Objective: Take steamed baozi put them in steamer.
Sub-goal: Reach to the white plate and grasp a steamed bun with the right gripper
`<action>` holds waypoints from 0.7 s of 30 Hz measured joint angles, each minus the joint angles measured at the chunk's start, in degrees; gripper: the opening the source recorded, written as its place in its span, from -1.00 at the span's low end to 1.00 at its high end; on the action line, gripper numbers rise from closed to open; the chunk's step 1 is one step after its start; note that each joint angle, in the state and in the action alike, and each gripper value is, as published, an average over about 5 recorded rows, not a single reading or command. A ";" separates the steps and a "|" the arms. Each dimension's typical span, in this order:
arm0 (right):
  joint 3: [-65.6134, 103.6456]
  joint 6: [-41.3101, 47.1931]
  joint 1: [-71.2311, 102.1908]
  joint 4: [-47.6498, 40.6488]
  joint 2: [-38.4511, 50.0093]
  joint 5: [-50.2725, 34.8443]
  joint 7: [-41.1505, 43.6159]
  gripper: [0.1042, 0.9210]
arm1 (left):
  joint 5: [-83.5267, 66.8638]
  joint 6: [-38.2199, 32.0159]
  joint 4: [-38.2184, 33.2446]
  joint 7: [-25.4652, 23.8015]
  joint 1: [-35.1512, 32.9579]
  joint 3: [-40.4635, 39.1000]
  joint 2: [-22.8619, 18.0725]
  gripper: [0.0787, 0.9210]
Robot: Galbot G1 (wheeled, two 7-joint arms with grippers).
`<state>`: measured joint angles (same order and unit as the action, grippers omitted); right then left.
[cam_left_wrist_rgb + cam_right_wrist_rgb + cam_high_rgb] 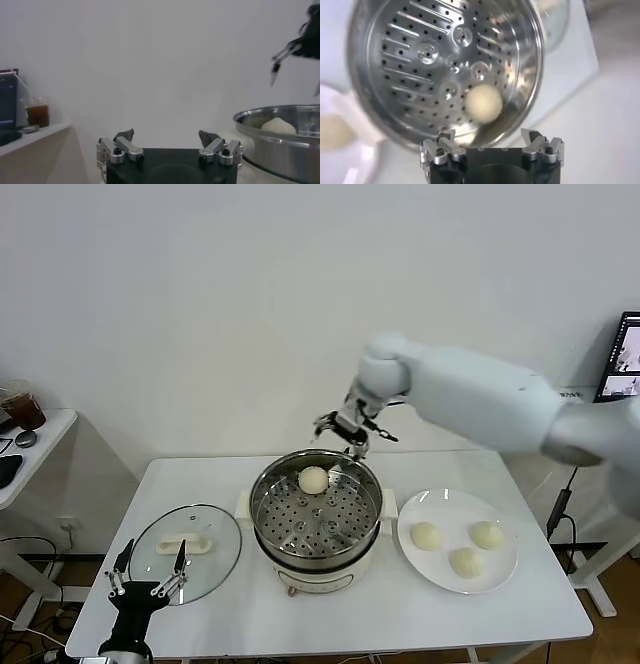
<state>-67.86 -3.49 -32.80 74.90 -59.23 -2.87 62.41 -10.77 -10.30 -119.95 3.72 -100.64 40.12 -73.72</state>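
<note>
Baozi (314,479) one on steamer (372,529) tray's far side, three on plate (505,569) | right end effector (343,429) open, empty, above rim | left end effector (148,569) open, parked by glass lid (215,559) | advice: place next bun apart from first

1. White table (520,609) carries the whole setup.
2. Glass lid (186,550) lies flat at its left end, white handle up.
3. White plate (503,568) sits at the right end.
4. Side table (45,439) far left, dark drink cup (22,405) on it.
5. Monitor (624,359) at the right edge.
</note>
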 measured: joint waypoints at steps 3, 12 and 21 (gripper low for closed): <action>-0.70 6.67 -0.41 3.90 5.35 -1.54 0.38 0.76 | 0.31 0.25 -0.19 0.01 0.02 0.14 0.22 0.77; 0.39 16.16 4.26 9.21 17.84 -0.35 1.65 0.76 | 1.03 0.70 -0.46 -0.10 0.20 -0.14 -0.02 0.77; 7.05 18.31 15.41 8.17 21.55 4.61 1.85 0.76 | 1.78 0.83 -0.64 -0.07 -0.42 0.29 -0.75 0.77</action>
<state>-60.81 14.82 -17.38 83.07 -37.69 1.75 64.26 -8.99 -9.47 -120.58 3.65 -101.06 40.41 -74.47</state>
